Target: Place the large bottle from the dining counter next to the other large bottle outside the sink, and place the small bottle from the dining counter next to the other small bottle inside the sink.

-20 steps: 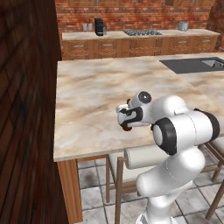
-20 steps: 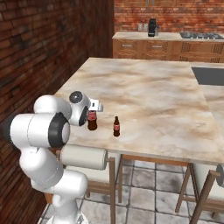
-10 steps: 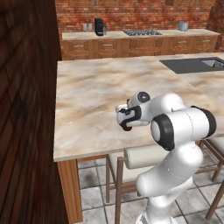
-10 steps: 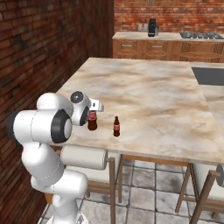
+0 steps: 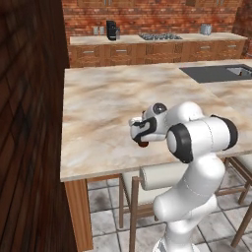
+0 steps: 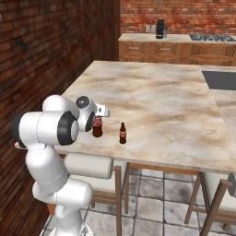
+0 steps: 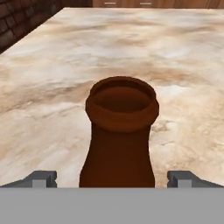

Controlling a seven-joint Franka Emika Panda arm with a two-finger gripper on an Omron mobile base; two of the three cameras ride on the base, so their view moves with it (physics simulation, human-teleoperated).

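The large bottle (image 6: 97,131), brown with a red label, stands upright near the front edge of the dining counter (image 6: 156,99). My gripper (image 6: 98,116) reaches around its neck from the side, open, one fingertip (image 7: 41,178) on each side of the neck and apart from it. In the hand view the large bottle's (image 7: 121,131) open mouth and neck sit midway between the fingers of the gripper (image 7: 114,179). The small bottle (image 6: 122,133) stands upright just right of the large one. From the left, the gripper (image 5: 140,132) hides most of the large bottle (image 5: 143,144). The sink (image 5: 221,73) lies far right. The other bottles are out of view.
Cream-cushioned stools (image 6: 90,167) stand under the counter's front edge. A brick wall (image 6: 41,50) runs along the left. The back counter (image 5: 147,47) with drawers carries a black coffee machine (image 5: 112,29) and a cooktop (image 5: 160,36).
The hand has crept slightly toward the large bottle and the elbow has shifted a little. The jaws stay open. Both bottles stand where they were.
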